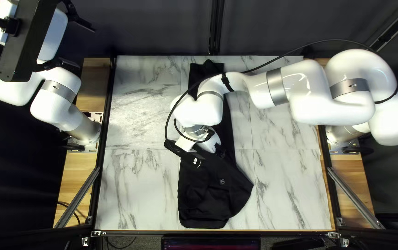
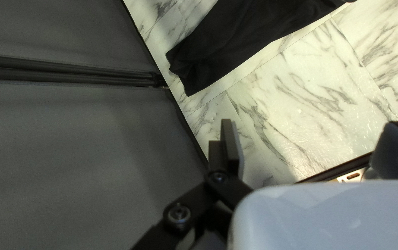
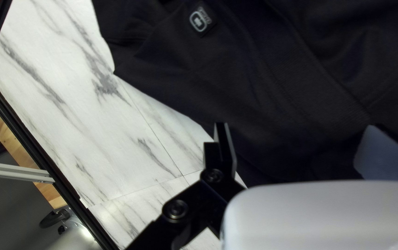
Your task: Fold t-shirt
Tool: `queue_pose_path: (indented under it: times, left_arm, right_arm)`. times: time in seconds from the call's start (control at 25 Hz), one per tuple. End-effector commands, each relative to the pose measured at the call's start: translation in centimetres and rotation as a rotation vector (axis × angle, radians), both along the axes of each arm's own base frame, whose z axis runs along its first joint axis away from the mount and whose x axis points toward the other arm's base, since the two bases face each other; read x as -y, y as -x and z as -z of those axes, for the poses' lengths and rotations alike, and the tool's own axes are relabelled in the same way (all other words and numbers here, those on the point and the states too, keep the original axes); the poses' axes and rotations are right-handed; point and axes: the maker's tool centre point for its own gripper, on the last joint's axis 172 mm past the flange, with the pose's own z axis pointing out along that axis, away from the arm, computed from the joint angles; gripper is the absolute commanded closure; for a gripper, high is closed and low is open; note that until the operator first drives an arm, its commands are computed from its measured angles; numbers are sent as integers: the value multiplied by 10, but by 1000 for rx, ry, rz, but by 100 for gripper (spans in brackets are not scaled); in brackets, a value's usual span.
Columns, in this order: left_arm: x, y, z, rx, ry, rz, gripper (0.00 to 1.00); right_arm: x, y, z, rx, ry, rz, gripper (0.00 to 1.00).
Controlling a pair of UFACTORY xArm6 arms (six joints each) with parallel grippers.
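The black t-shirt lies in a long, narrow shape from the table's far edge almost to its near edge, a corner jutting to one side. Over its middle is my right gripper, its tips hard to make out against the cloth. The right wrist view shows that gripper open, dark fabric ahead of and beneath it, nothing held. My left gripper is raised beyond the table's left edge. In the left wrist view the gripper is open and empty, with the shirt's far end beyond it.
Bare marble-patterned tabletop shows on both sides of the shirt. My right arm reaches across the table's far half from the right. A dark curtain hangs behind, and a laptop stands at the near edge.
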Motion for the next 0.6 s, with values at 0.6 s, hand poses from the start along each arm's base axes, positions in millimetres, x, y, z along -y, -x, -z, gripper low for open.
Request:
queue_pose_path:
  times: [0.6]
  left_arm:
    - [0, 0, 0, 0, 0, 0, 0]
  right_arm:
    - [-11, 15, -28, 188, 18, 0, 100]
